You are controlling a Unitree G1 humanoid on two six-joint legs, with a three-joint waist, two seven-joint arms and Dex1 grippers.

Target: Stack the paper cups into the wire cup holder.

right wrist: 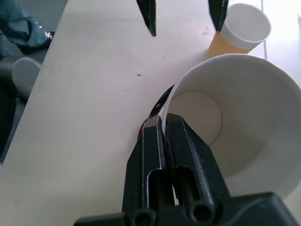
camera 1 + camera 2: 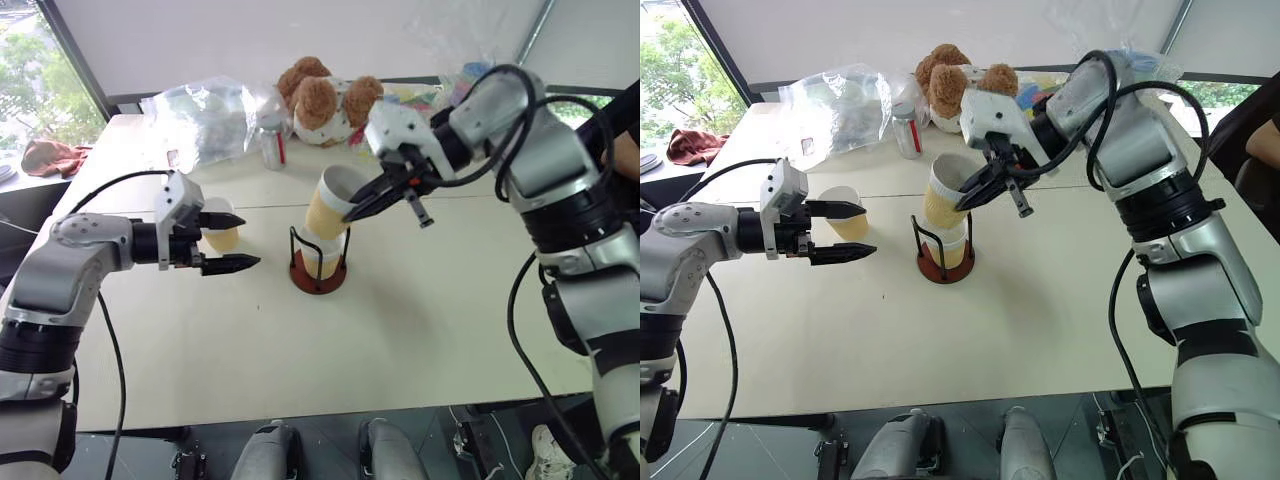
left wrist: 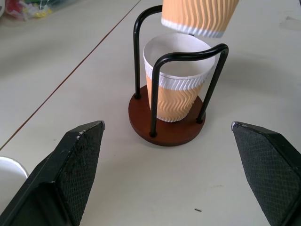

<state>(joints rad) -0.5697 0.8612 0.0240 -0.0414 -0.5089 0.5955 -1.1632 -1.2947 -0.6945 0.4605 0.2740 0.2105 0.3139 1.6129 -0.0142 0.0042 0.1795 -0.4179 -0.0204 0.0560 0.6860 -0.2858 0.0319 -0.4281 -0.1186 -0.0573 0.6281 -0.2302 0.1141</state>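
Pale table [image 2: 420, 330] under a window. Left of centre, the left gripper [image 2: 236, 242] hangs with fingers wide apart, a paper cup [image 2: 221, 226] on the table just behind it. At centre, the wire holder [image 2: 318, 262] contains one cup [image 3: 176, 84]. Above it, tilted, another cup [image 2: 331, 205] is pinched at its rim by the right gripper [image 2: 362, 204]. Far edge: teddy bear [image 2: 325, 100], plastic bag [image 2: 205, 120].

The left gripper [image 2: 235, 242] sits at the left middle of the head view, forearm roughly level, its two black fingers spread wide and pointing toward the frame centre. The right gripper [image 2: 352, 212], upper centre, angles down and leftward, fingers pinched together on a paper cup [image 2: 333, 203] rim.
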